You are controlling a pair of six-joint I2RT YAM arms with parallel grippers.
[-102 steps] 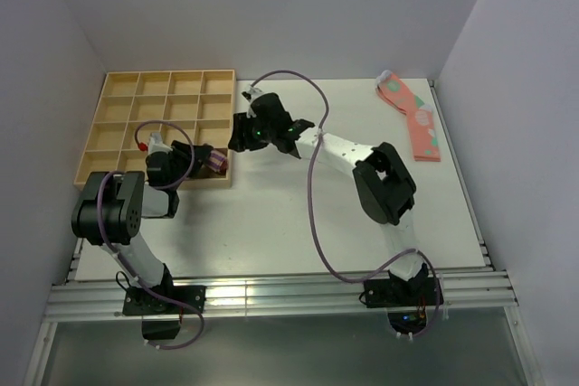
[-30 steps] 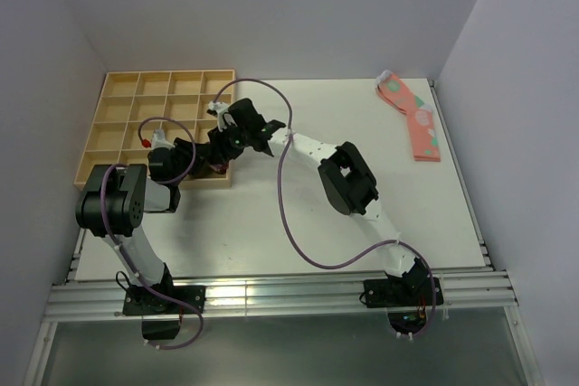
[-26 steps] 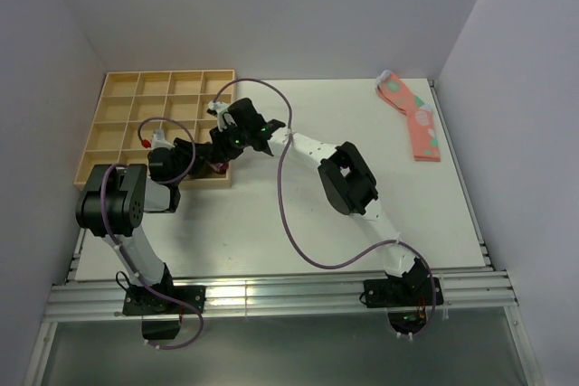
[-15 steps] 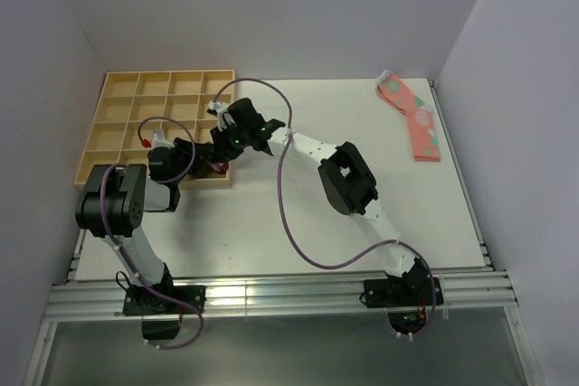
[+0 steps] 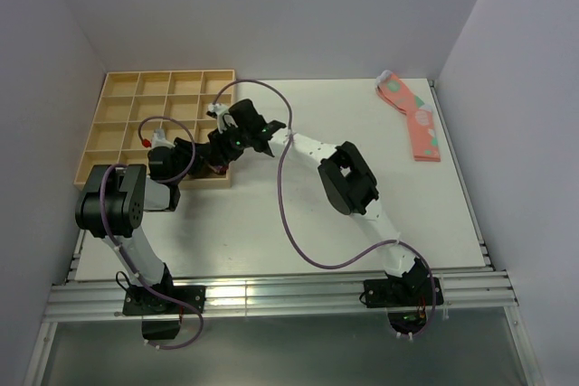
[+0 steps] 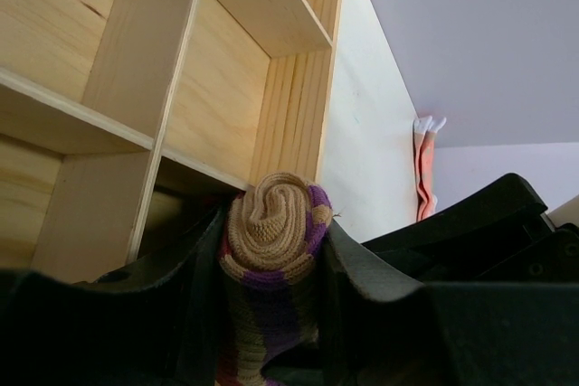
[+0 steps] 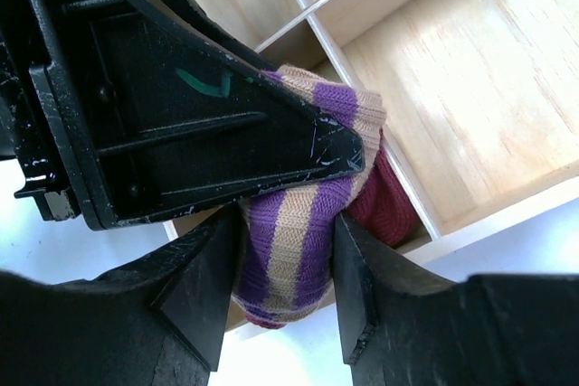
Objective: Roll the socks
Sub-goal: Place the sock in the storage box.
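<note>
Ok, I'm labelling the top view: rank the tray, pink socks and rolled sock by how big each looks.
1. tray
2. pink socks
3. rolled sock, which is mostly hidden here, so only a sliver counts

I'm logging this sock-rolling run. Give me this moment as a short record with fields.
rolled sock: purple and tan stripes, coiled, at the near right corner of the wooden tray
left hand: shut on the rolled sock
right hand: shut on the same sock, from the other side
pink socks: lying flat at the table's far right, not rolled
</note>
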